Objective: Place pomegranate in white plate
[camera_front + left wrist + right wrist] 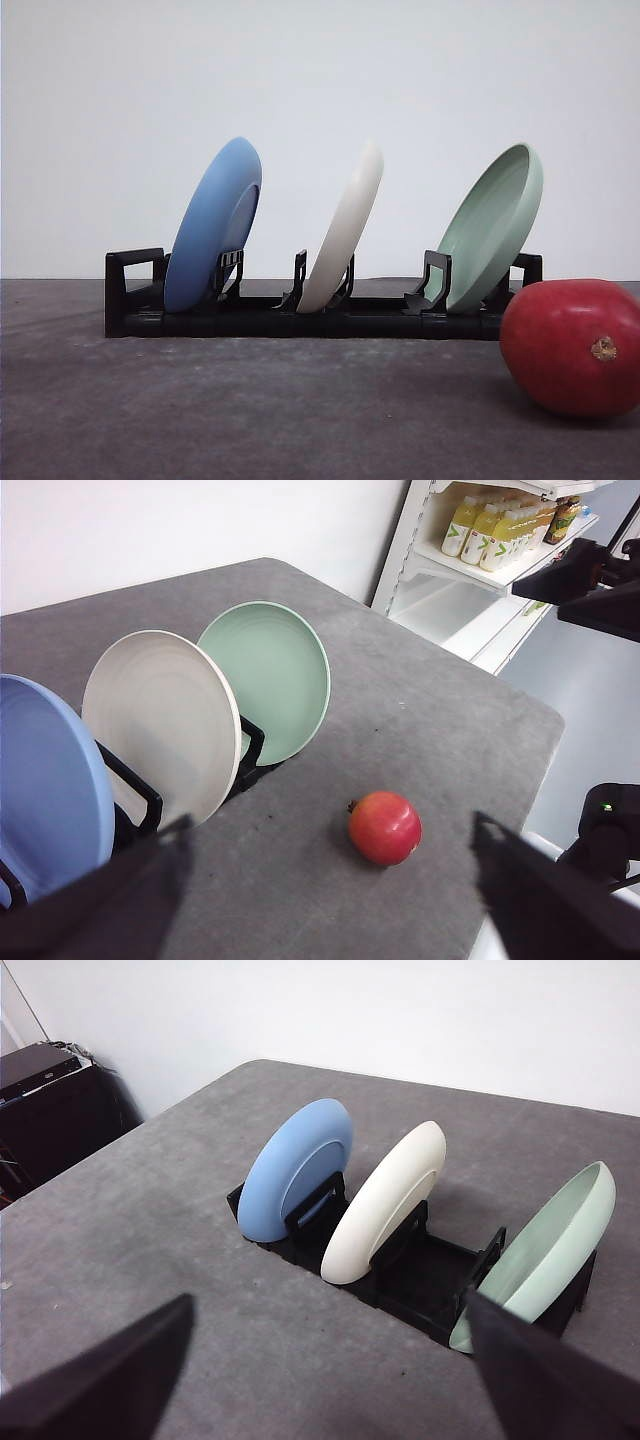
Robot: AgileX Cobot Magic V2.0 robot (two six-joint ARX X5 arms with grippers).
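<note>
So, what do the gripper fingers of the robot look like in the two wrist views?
The left gripper has two dark, nearly black fingers, blurred, broad and wedge-shaped, tapering to a tip. The right gripper looks the same: two matte black tapered fingers. No cables or markings are visible on them.

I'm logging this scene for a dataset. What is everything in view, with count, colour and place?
pomegranate: 1, red, on the table, right of the rack, apart from it
white plate: 1, cream, standing in the rack's middle slot
blue plate: 1, left slot
green plate: 1, pale green, right slot
dish rack: 1, black, on the table
table: 1, grey
drink bottles: several, yellow, on a white shelf beyond the table
left gripper: open, above the table
right gripper: open, facing the rack
</note>
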